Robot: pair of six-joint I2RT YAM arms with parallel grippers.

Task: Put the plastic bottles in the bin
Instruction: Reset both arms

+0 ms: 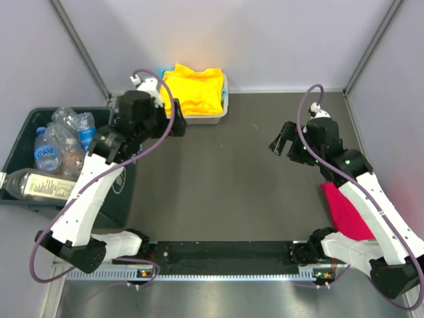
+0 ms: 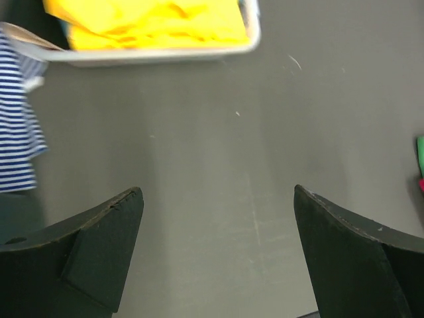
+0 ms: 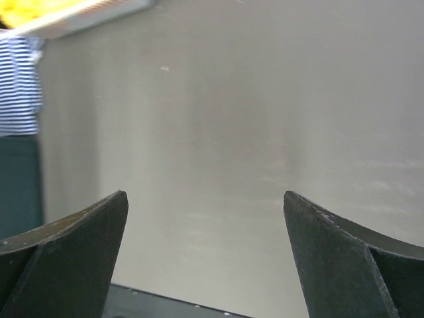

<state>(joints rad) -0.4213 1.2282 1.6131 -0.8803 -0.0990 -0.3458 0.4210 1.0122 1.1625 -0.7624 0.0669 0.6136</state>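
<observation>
Jaws wide apart on both my arms, and nothing between either pair! My left gripper [image 1: 177, 124] hangs over the bare dark table [image 1: 218, 192] at about eleven o'clock on the overhead view, pointing toward three o'clock. Its own camera sees only grey surface between the two dark fingers [image 2: 99, 245]. The plastic bottles [image 1: 63, 142] sit off at nine o'clock from it, heaped inside the bin [image 1: 26, 126]. They are clear and crumpled with blue labels showing, and well apart from my pads. One long clear bottle [image 1: 40, 185] lies on its side along the bin's near end. My right gripper [image 1: 281, 142] floats at two o'clock on the table, aimed toward nine o'clock, with the whole width of the table between it and the bin. Its wrist view shows nothing but pale bare surface in the gap. The white tray [image 1: 205, 119] of yellow cloth [image 1: 192, 89] rests at twelve o'clock, just beside my left wrist. A striped blue-and-white cloth [image 2: 16, 112] shows at the nine o'clock edge of both wrist views. A red cloth [image 1: 348, 212] lies at four o'clock, partly under my right arm.
</observation>
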